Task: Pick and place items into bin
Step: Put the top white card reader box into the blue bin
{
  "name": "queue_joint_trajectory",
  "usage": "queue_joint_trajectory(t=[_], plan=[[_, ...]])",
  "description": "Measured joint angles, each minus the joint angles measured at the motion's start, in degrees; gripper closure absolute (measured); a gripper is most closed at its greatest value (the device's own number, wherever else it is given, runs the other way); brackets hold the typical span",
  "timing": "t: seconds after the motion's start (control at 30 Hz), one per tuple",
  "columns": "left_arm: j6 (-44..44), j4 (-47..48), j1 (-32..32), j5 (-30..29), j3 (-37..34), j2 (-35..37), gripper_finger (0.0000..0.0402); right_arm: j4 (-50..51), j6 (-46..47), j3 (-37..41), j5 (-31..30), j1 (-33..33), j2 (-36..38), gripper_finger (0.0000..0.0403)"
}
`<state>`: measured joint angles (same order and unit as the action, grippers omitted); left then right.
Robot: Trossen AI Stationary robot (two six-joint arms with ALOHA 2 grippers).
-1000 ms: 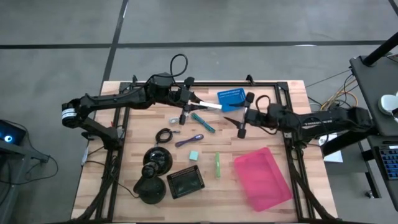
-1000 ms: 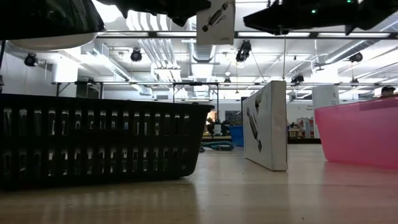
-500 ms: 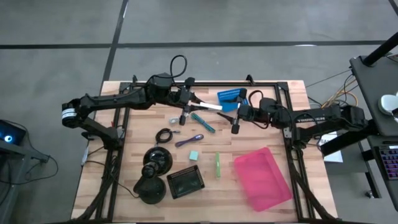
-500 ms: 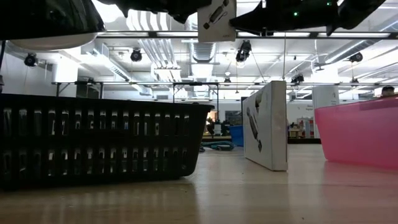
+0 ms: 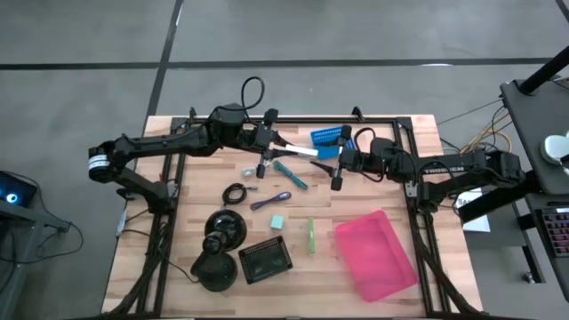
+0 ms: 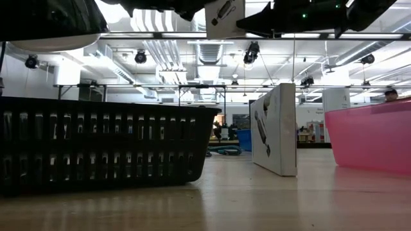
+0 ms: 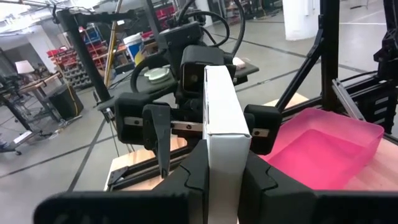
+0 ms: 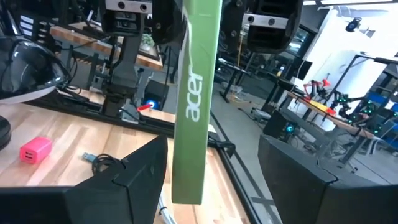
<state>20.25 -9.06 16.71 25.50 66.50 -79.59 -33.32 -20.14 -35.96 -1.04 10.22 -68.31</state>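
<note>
1. The white packet (image 7: 222, 143), a flat cardboard box seen edge-on in the left wrist view, is pinched between the left gripper (image 5: 286, 149) fingers above the table's far middle; its lower end is cut off by the picture edge
2. In the right wrist view the same box shows a green face printed "acer", standing upright between the right gripper (image 5: 339, 164) fingers, which are spread wide and do not touch it
3. From above, the box reads only as a thin white sliver bridging the two grippers, just before a slotted blue basket (image 5: 329, 140)
4. The low view crops both arms at its top edge
5. On the slatted wood table (image 5: 391, 191) lie the tied bundle of teal cable (image 5: 290, 174), purple pen (image 5: 270, 201), coiled black cable (image 5: 235, 193), pale teal cube (image 5: 277, 221) and thin box standing on its edge
6. The translucent pink bin (image 5: 374, 254) sits at the near right, a black slotted basket (image 5: 266, 260) near the middle
</note>
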Motion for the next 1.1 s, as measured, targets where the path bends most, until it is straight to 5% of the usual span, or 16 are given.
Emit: queue_joint_trajectory(t=[0.47, 0.87, 1.1], plan=[[-0.1, -0.7, 0.0, 0.1, 0.0, 0.0, 0.0379, 0.0, 0.0, -0.1, 0.0, 0.0, 0.0, 0.0201], [0.0, -1.2, 0.0, 0.2, 0.0, 0.0, 0.0376, 0.1, -0.1, -0.1, 0.3, -0.1, 0.0, 0.0310], [-0.4, -1.0, 0.0, 0.6, -0.1, 0.0, 0.0314, 0.1, -1.6, -0.1, 0.0, -0.1, 0.0, 0.0379]])
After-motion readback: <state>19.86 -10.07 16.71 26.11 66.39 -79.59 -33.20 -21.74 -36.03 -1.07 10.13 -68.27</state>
